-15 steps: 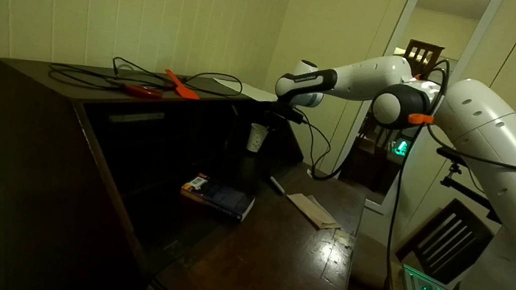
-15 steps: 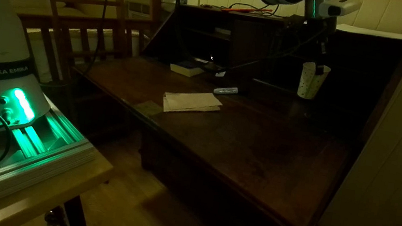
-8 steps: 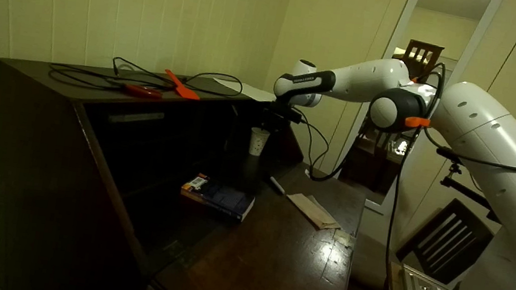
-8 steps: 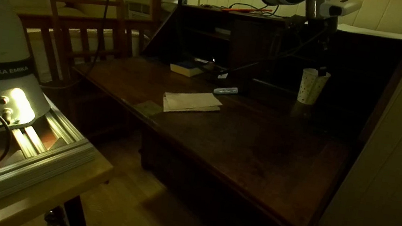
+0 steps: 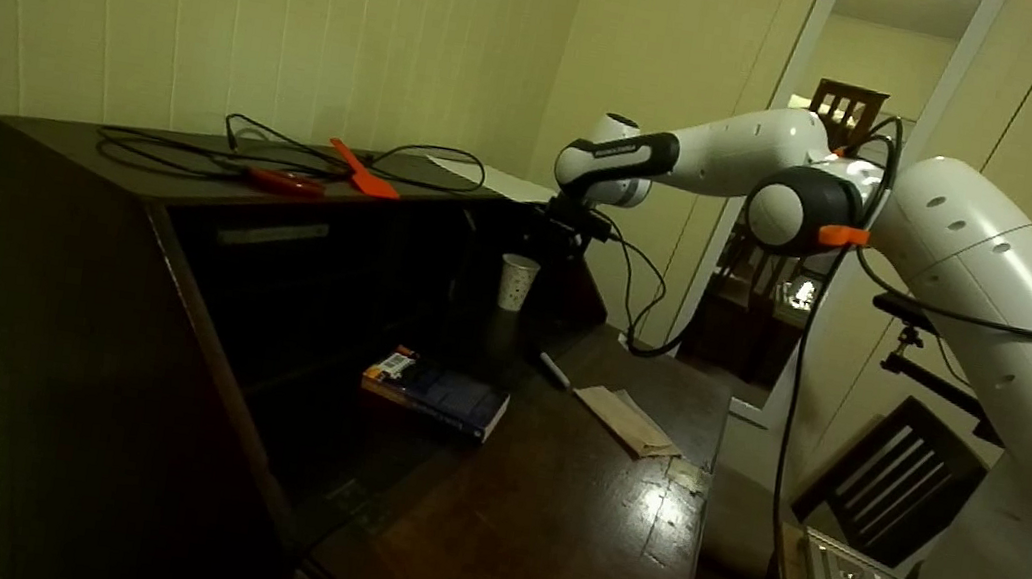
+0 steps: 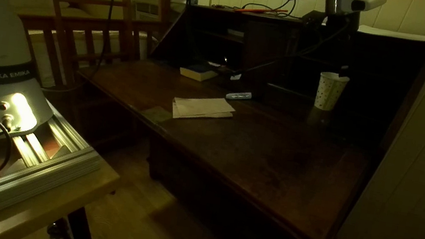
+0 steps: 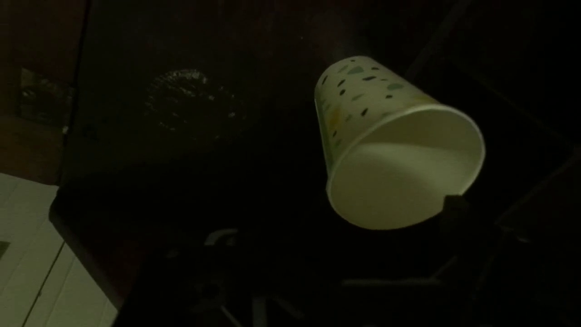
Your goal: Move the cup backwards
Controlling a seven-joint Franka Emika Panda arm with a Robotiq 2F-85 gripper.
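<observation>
The cup (image 5: 515, 285), white with small coloured flecks, stands upright on the desk, inside the dark hutch. In the wrist view the same cup (image 7: 363, 95) has its mouth toward the camera, and nothing shows inside. My gripper (image 5: 559, 245) hangs just above the rim, its jaws spread apart. One dark finger (image 7: 455, 211) overlaps the rim's edge in the wrist view; whether it touches I cannot tell. The opposite fingertip is lost in darkness. No grip on the cup (image 6: 330, 93) shows.
A book (image 5: 436, 391), a marker (image 6: 238, 95) and a folded paper (image 6: 202, 108) lie on the desk (image 6: 266, 157). Cables and an orange spatula (image 5: 363, 172) rest on the hutch's top. The hutch's side wall rises close beside the cup. A cable hangs from the wrist.
A second ago the cup hung slightly higher and tilted, with a finger inside its rim. It came down upright, the jaws parted, and my gripper rose a little while the cup stayed.
</observation>
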